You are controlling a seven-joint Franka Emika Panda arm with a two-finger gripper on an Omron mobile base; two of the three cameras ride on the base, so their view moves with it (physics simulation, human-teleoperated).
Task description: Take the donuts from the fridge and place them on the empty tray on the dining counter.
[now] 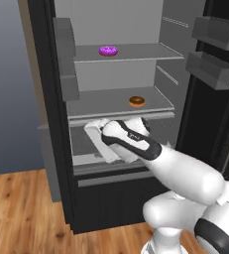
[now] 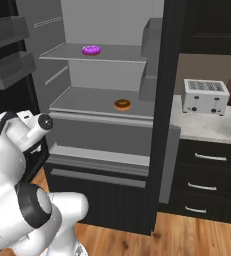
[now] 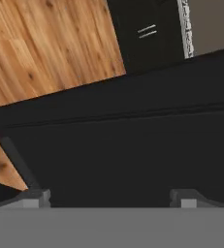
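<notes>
Both donuts are sitting in the open fridge (image 1: 61,149): the purple donut (image 1: 108,50) mid upper shelf, the orange-brown donut (image 1: 137,101) near the lower shelf's front edge. The pincer (image 3: 111,196) is hanging spread and empty, so everything is remaining to do.

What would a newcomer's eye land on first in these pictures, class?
The open black fridge with its pale grey interior, where a bright purple donut sits on the upper shelf and an orange-brown donut on the shelf below. Then the white robot arm reaching toward the fridge, below the donuts.
</notes>
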